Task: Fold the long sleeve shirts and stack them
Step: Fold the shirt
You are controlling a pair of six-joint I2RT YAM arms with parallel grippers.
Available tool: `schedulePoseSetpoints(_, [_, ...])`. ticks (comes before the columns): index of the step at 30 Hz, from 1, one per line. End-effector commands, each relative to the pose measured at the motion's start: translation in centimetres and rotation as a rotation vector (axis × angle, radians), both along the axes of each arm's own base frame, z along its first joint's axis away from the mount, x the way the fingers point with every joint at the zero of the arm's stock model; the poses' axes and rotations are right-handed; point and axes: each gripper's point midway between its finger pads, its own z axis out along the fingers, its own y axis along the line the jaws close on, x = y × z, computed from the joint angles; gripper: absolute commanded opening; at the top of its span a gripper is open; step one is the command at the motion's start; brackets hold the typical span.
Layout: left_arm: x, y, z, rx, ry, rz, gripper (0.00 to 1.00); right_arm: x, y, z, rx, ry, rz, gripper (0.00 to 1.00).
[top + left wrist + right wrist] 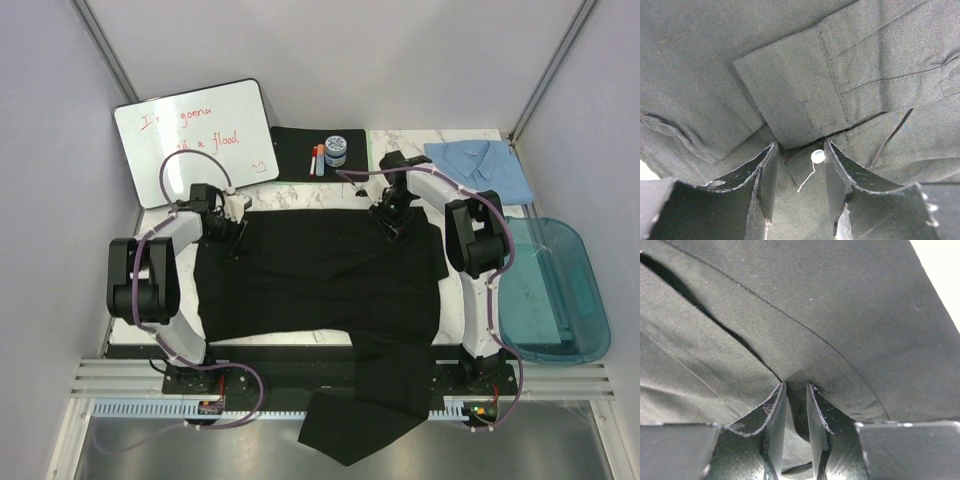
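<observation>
White marble table (275, 337), grey walls round it. Black shirt (320, 275) lies flat, spread between the two grippers and back from them toward the arm bases. We read its long axis as side to side, from one gripper across to the other. One sleeve or tail runs off behind the right gripper (388, 222), past the near table edge, and hangs there. We can't tell which way the collar points.

Left gripper (236, 243) sits on the shirt's far corner on its own side, and the right gripper sits on the opposite far corner. Each arm is therefore nearest its own corner.

On the left wrist view, the left gripper (800, 150) has its jaws partway apart, with dark cloth and a small clear button (817, 156) lying in the gap. A cuff (790, 95) lies just ahead of the fingertips. We can't tell if that cloth is actually clamped.

On the right wrist view, the right gripper (795, 387) is nearly closed. The cloth peaks up into the narrow slot, so we judge it pinched.

Light blue shirt (480, 168) is already folded, outboard of and just beyond the right gripper, apart from the black one.

Next move is likely both corners dragged farther away from the bases, along the table. It depends on both grippers staying level along the far edge. The overhanging piece will probably drag.
</observation>
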Motion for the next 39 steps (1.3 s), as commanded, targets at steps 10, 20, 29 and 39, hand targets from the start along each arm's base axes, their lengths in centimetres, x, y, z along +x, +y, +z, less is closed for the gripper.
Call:
schedulePoseSetpoints(10, [3.9, -2.7, 6.3, -0.148, -0.103, -0.143, 0.61, 3.7, -1.3, 5.4, 0.078, -0.164, 0.051, 0.48])
schedulePoseSetpoints(20, [-10.5, -4.9, 9.9, -0.227, -0.077, -0.446, 0.85, -15.3, -2.9, 11.5, 0.179, -0.092, 0.346, 0.59])
schedulePoseSetpoints(29, [-16.5, -4.8, 8.1, -0.218, -0.040, -0.456, 0.85, -23.6, -2.5, 8.1, 0.037, -0.036, 0.534, 0.54])
schedulePoseSetpoints(39, [-17.5, -3.1, 7.2, -0.116, -0.028, -0.437, 0.85, -27.2, -0.6, 6.7, -0.056, 0.019, 0.670, 0.57])
